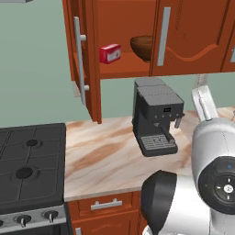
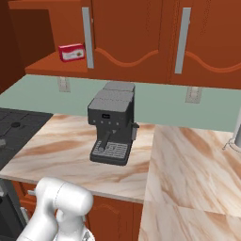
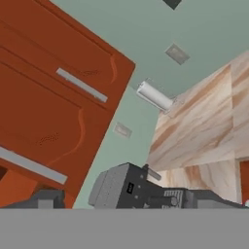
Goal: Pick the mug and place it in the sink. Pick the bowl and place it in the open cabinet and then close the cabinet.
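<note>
Two things sit on the shelf of the cabinet [image 1: 124, 69]: the bowl [image 1: 141, 47], dark brown and upright, toward the right and partly hidden behind the closed right-hand door, and a small red box [image 1: 110, 53] to its left, well apart from it; from the right base view the red box [image 2: 71, 52] shows on the same shelf beside the edge of a closed door, and the bowl is hidden there; the left door [image 1: 82, 59] of the cabinet stands swung open toward the camera, its long silver bar handle [image 1: 80, 59] facing out; below the cabinet a dark grey coffee machine [image 1: 156, 117] stands upright on the marbled counter [image 1: 101, 156], with the black stove [image 1: 30, 167] just beside the counter's left end; the arm's white body with its dark joint rises at the lower right of the left base view, and one slim white link [image 1: 204, 103] reaches up to the right of the coffee machine; the hand view is strongly rolled, looking across closed cabinet doors [image 3: 58, 97], the green wall, a white roll [image 3: 154, 96] standing at the counter's back edge and the coffee machine low in the picture; the gripper's fingers [image 3: 46, 199] are spread wide and pinch nothing.
</note>
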Motion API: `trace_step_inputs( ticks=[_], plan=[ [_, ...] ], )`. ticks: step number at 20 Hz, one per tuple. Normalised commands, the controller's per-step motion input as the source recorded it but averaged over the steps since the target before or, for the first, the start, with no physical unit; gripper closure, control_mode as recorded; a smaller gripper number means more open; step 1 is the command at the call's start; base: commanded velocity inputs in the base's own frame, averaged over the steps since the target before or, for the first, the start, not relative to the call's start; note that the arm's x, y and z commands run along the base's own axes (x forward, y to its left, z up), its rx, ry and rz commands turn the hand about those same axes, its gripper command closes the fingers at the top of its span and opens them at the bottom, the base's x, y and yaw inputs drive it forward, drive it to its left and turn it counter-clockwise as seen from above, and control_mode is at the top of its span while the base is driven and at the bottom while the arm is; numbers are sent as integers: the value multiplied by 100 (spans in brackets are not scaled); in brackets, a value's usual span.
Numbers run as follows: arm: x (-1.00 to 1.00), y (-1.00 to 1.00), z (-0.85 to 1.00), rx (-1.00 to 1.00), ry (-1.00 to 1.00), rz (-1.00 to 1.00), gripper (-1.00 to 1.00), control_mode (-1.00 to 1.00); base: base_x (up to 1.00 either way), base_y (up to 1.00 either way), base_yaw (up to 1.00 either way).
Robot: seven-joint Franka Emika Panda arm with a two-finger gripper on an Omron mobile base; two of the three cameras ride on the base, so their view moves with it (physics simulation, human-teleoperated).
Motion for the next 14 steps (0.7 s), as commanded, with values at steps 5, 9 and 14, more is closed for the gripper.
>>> trace_step_inputs(
  ticks=[5, 9, 14],
  plan=[
    [-15, 57, 0, 0, 0, -4, -100, -100, 0, 0, 0],
    [7, 67, 0, -3, 0, 0, -100, -100, 0, 0, 0],
    [1, 69, 0, -4, 0, -1, -100, -100, 0, 0, 0]
  ],
)
